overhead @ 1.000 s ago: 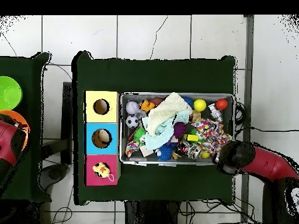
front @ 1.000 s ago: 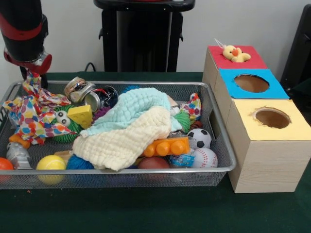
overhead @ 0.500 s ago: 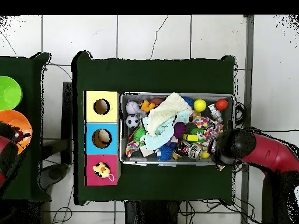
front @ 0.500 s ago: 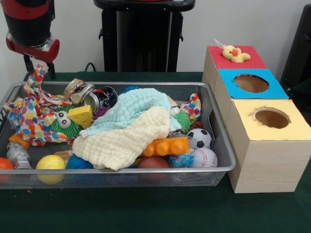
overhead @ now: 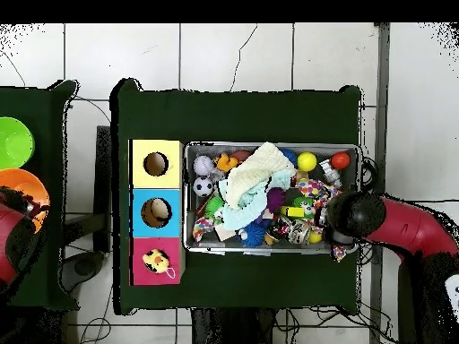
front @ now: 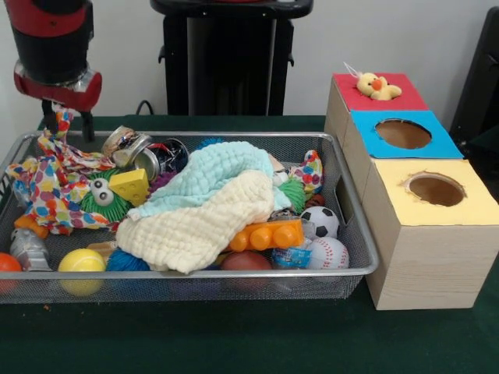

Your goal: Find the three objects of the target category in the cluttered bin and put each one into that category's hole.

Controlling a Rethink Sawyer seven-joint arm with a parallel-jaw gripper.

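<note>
The bin (front: 355,234) is sitting on the green table (front: 249,343) beside the row of three wooden boxes (front: 425,257), crowded with toys under a heap of mint and cream cloths (front: 207,206). The yellow duckling (front: 376,86) is lying on the red-topped box (front: 405,95), over its hole and well apart from the bin. The gripper (front: 65,123) is hanging at the bin's far corner, open at an end of the multicoloured patterned cloth (front: 51,183), whose rest is trailing over the toys. Compared with a second ago, the arm (front: 51,43) is sitting higher and has shifted slightly inward, and the cloth is hardly moving. The fingertips are mostly hidden by cloth and wrist, so their exact spread is hard to judge. Any other animals are lying buried or indistinct.
</note>
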